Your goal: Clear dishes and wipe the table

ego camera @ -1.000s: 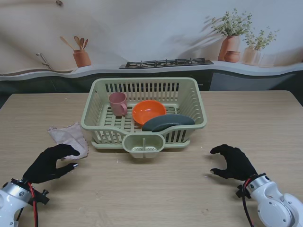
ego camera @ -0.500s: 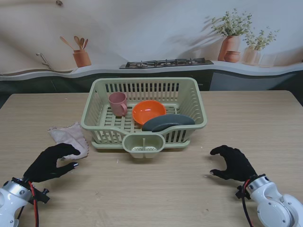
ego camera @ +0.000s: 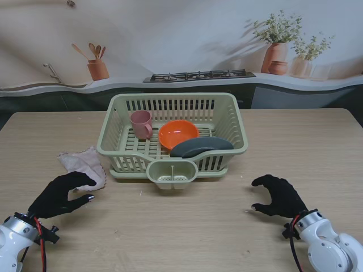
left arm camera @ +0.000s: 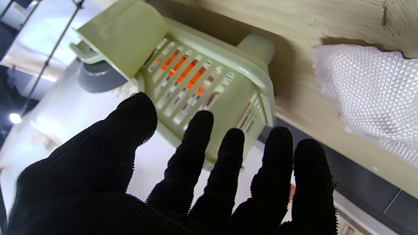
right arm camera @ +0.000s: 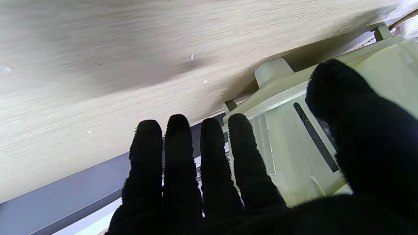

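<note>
A pale green dish rack (ego camera: 237, 126) stands mid-table and holds a pink cup (ego camera: 140, 123), an orange bowl (ego camera: 178, 134) and a dark grey dish (ego camera: 201, 147). A pinkish cloth (ego camera: 83, 162) lies flat on the wood to the rack's left. My left hand (ego camera: 59, 195), in a black glove, hovers just nearer to me than the cloth, fingers spread, holding nothing. My right hand (ego camera: 279, 194) rests over bare wood at the right, open and empty. The left wrist view shows the rack (left arm camera: 199, 81) and the cloth (left arm camera: 369, 98) beyond my fingers (left arm camera: 228, 163).
A small cutlery cup (ego camera: 172, 172) hangs on the rack's near side. Tiny crumbs (right arm camera: 191, 57) dot the wood in the right wrist view. Behind the table runs a counter with a stove (ego camera: 198, 75), a utensil pot (ego camera: 97, 69) and potted plants (ego camera: 276, 51).
</note>
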Tool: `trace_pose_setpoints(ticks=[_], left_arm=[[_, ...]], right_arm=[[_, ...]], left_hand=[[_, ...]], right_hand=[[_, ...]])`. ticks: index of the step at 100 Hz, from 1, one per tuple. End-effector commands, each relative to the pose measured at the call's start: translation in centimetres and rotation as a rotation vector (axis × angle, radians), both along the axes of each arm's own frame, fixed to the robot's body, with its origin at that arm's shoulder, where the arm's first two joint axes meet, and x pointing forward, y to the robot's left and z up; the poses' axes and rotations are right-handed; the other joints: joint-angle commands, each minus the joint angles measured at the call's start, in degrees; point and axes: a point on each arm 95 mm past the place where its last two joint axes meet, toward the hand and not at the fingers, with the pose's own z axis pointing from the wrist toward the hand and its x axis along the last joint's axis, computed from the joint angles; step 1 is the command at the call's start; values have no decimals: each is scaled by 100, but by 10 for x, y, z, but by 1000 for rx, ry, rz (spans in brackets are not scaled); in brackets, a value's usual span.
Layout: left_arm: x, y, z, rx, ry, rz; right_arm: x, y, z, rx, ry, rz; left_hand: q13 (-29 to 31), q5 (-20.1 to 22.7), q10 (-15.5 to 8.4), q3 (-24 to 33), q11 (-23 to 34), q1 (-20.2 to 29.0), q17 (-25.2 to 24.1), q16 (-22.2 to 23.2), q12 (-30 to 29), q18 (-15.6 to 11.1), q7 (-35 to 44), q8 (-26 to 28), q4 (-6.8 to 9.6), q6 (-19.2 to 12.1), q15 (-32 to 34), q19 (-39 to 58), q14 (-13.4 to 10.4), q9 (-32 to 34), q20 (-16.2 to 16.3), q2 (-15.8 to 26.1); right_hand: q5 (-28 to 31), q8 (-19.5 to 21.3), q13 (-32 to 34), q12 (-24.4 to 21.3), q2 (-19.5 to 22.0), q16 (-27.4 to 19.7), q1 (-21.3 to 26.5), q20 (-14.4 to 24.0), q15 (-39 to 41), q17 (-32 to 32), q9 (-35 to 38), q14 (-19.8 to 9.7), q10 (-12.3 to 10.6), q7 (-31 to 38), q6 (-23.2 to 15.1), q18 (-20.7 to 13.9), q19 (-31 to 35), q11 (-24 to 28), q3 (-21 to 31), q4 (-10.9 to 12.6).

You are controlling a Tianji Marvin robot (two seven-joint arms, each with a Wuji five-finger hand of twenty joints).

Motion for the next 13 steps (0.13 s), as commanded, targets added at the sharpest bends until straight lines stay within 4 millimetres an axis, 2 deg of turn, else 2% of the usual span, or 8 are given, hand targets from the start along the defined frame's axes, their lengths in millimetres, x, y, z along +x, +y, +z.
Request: trace_pose_setpoints(ticks=[1,13], left_arm=[[0,-1,-1,5,9,-8],[-1,-1,-1,6,5,-6]], right_arm=[[-2,3,-2,-1,17,8],[-2,3,-3,0,20,8]], left_hand=[[-78,-155,-212,203,-55,-212,-72,-54,-119,-83,-71,-2,29,-125,-55,-111,-76,-57,-97,-43],[-71,-147,-208,203,-57,-197,-77,-48,-120,-90,-67,1,32,-131,-57,-116,-67,-49,-103,-40]], right_hand=[[-233,3,-141,3,-121,14,-195,17,12,-69,-172,-112,20,-20,57,-187,45,58,-21,95],[-230,2,-145,3,-112,12,-187,18,9,-69,-172,-106,20,-19,56,-187,44,59,-32,98]])
